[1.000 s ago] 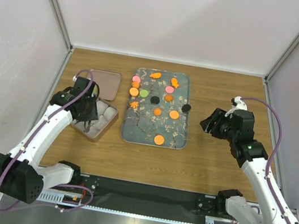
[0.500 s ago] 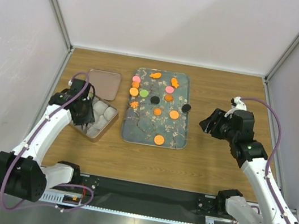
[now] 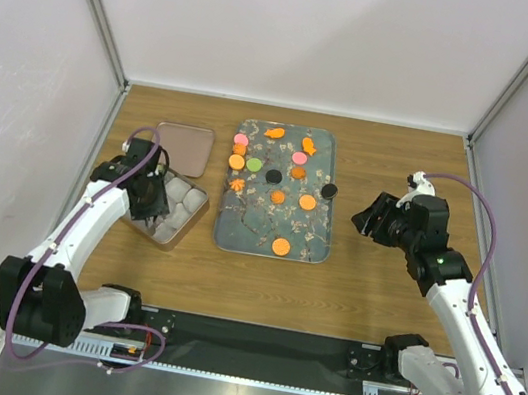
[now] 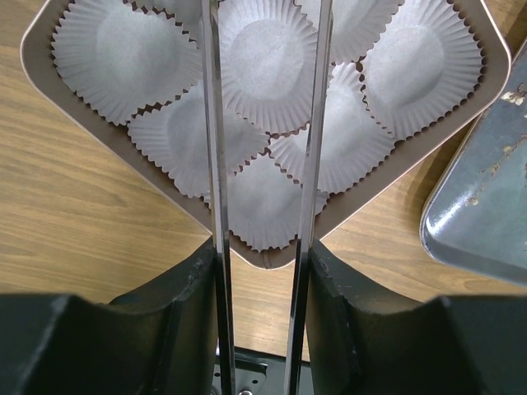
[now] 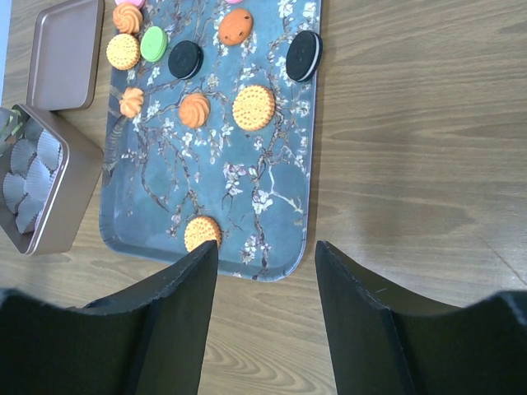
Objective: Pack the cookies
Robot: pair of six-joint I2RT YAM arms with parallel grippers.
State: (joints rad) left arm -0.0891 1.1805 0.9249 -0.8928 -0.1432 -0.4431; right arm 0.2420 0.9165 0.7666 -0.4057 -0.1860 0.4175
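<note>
Several cookies lie on the blue floral tray (image 3: 275,222): orange discs (image 3: 281,246), pink (image 3: 241,139), green (image 3: 254,164), black (image 3: 328,189) and orange fish shapes (image 3: 274,132). My left gripper (image 3: 145,198) is shut on thin metal tongs (image 4: 212,164), whose two blades stand apart and empty over the open tin (image 3: 180,214). The tin holds white paper cups (image 4: 268,62), all without cookies. My right gripper (image 3: 367,215) is open and empty, above the table right of the tray. Its wrist view shows the cookies (image 5: 254,107) and the tray's near right corner (image 5: 288,247).
The tin's brownish lid (image 3: 183,148) lies flat behind the tin, next to the tray's left edge. White walls close in the table on three sides. Bare wood lies right of the tray (image 5: 428,164).
My left gripper with the tongs has come down a little over the tin. The right arm has not moved.
</note>
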